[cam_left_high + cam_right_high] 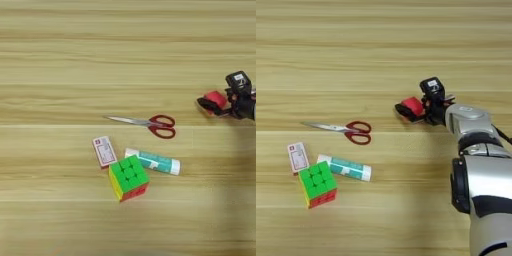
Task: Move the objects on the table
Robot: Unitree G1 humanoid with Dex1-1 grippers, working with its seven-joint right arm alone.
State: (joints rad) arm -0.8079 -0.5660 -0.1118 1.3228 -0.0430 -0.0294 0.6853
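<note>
Light wooden bench point(60, 50), scissors point(150, 123) mid-surface, card box point(104, 151) touching puzzle cube point(129, 177), glue stick point(152, 161) just beside cube, all flat on planks

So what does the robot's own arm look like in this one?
The right arm is a chunky silver forearm of rounded segments with black joint bands and a thin dark cable along its edge. At its tip sits a black pincer topped by a small black block with a white label.

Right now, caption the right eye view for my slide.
Pincer closing on red cube right of scissors, glue stick, puzzle cube.
</note>
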